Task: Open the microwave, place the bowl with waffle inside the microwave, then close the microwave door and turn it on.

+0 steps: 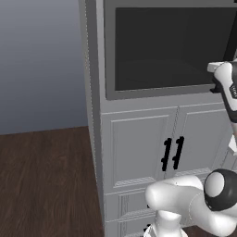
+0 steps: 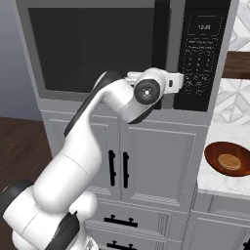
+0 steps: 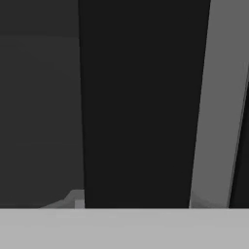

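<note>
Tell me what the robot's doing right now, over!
Pincer up at the black door handle, grip not confirmed. Microwave door shut. Bowl with waffle waiting on the counter to the right. Nothing in the way.
</note>
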Robot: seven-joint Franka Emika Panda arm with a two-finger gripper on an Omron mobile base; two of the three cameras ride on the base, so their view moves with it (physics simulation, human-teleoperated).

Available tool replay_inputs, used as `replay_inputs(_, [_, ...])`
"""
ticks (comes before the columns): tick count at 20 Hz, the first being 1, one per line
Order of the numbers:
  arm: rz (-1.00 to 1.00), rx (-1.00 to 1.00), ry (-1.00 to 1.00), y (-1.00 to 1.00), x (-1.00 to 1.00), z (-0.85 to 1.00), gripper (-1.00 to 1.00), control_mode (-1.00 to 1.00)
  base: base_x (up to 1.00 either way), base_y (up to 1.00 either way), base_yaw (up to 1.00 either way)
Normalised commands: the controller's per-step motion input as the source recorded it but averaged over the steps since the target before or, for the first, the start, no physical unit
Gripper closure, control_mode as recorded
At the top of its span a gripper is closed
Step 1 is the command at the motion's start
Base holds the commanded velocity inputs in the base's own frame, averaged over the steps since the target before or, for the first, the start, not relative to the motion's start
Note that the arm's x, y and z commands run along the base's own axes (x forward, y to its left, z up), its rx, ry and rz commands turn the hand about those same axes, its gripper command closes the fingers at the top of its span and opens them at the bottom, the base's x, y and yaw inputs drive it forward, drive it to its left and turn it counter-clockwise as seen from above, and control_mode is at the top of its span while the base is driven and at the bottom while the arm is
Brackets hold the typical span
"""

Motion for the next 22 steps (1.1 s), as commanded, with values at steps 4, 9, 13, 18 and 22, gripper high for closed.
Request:
replay_inputs(4, [0.0, 0.0, 0.04, 0.0, 0.0, 0.0, 1.0, -1.0, 0.0, 0.0, 0.0])
replay_inputs(9, [0.0, 0.0, 0.1, 0.06, -0.74, -0.03, 1.0, -1.0, 0.0, 0.0, 0.0])
replay_inputs(13, [0.0, 0.0, 0.11, 0.13, -0.87, 0.0, 1.0, -1.0, 0.0, 0.0, 0.0])
replay_inputs(18, [0.0, 0.0, 0.07, 0.12, -0.93, 0.0, 1.0, -1.0, 0.0, 0.0, 0.0])
replay_inputs(22, [0.0, 0.0, 0.1, 0.02, -0.83, 0.0, 1.0, -1.0, 0.0, 0.0, 0.0])
